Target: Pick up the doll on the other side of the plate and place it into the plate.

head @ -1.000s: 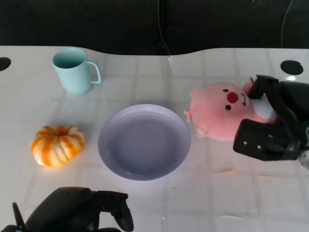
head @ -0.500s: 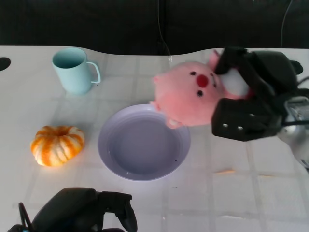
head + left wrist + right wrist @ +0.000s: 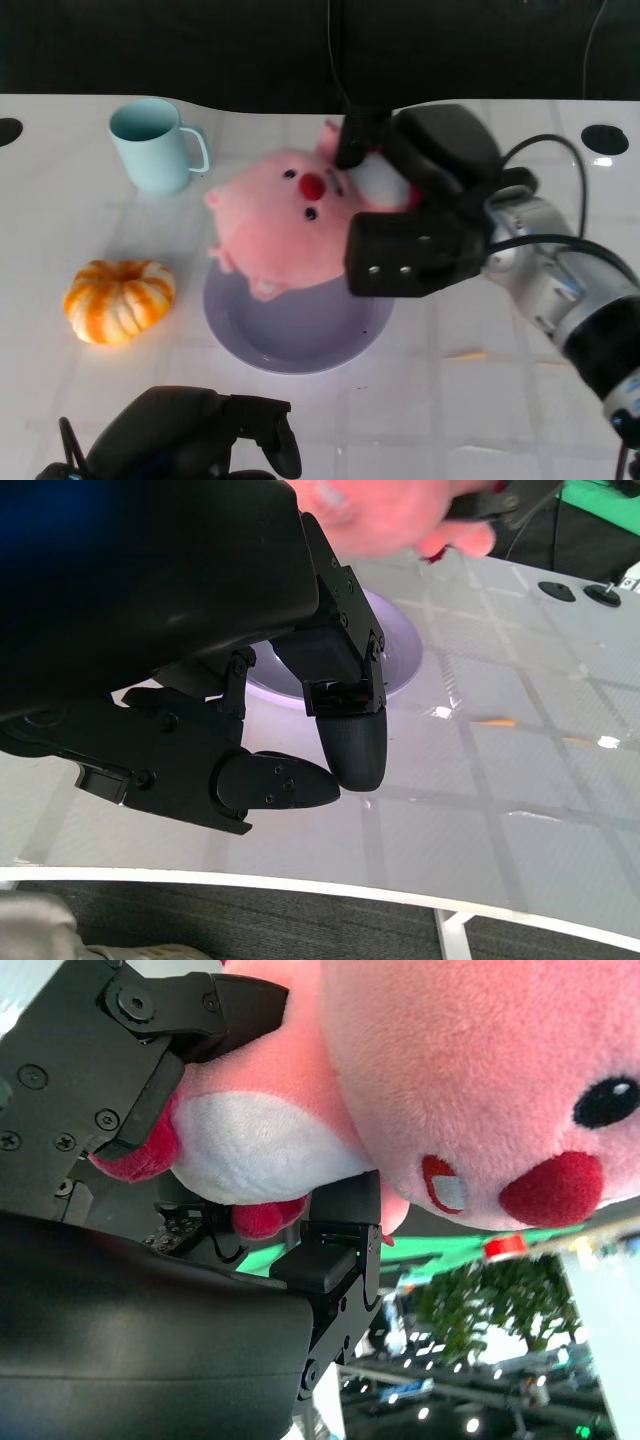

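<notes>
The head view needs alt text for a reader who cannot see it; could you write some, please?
The robot's right hand holds a pink plush doll above a lilac plate on a white table. A blue mug and orange pumpkin sit left; the left hand rests near the front edge.

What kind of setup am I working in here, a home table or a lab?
Probably a lab or demo bench, not a home: a bare white table with round cable ports, black backdrop behind it, and props only: pink doll, plate, mug, toy pumpkin.

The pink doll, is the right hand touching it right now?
Touching. The right wrist view shows the right hand's black fingers pressed into the pink doll's body, gripping it.
</notes>
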Action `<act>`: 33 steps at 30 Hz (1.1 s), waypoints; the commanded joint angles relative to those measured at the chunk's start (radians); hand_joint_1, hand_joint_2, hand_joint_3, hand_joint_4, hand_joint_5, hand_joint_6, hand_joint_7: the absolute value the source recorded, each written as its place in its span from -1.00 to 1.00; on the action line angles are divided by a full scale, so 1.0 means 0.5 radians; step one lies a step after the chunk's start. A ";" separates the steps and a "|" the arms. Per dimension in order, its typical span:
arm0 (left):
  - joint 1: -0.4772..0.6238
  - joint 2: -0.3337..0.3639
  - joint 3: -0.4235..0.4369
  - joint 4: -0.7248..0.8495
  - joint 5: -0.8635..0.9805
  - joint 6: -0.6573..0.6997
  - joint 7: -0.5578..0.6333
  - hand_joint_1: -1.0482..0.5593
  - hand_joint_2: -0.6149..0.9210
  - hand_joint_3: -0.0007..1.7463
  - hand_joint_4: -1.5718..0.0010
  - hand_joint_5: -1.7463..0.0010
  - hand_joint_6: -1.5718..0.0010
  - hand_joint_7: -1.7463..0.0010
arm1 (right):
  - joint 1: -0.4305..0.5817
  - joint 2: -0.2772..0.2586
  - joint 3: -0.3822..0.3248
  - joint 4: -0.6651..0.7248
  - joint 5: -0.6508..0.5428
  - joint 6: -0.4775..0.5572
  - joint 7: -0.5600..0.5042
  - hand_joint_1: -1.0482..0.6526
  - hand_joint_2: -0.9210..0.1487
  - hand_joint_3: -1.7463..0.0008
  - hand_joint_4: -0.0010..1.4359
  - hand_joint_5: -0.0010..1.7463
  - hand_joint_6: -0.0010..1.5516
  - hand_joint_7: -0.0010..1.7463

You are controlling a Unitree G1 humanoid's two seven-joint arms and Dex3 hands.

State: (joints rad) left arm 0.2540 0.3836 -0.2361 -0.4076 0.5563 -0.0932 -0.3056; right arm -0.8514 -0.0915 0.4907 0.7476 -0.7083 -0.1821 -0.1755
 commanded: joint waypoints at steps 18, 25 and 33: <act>-0.017 0.002 0.011 -0.002 0.010 0.030 0.010 -0.05 1.00 -0.64 0.11 -0.69 0.05 -0.18 | -0.017 -0.089 0.127 -0.242 -0.006 0.059 0.810 -0.56 -1.00 0.74 -0.39 -0.82 -0.59 -1.00; -0.017 0.009 0.009 0.003 0.019 0.028 0.007 -0.06 1.00 -0.62 0.12 -0.70 0.06 -0.19 | 0.048 -0.241 0.147 -0.531 -0.005 0.126 1.162 -0.76 -1.00 0.69 -0.58 -0.93 -0.84 -1.00; -0.016 0.004 0.000 -0.003 0.027 0.026 0.015 -0.06 1.00 -0.62 0.12 -0.70 0.07 -0.20 | 0.337 -0.481 -0.046 -1.030 0.117 0.083 1.207 -0.70 -1.00 0.72 -0.46 -0.89 -0.71 -0.95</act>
State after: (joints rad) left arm 0.2476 0.3775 -0.2401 -0.4077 0.5728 -0.0786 -0.3056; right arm -0.7151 -0.2947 0.5009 0.2828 -0.6726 -0.1439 0.4229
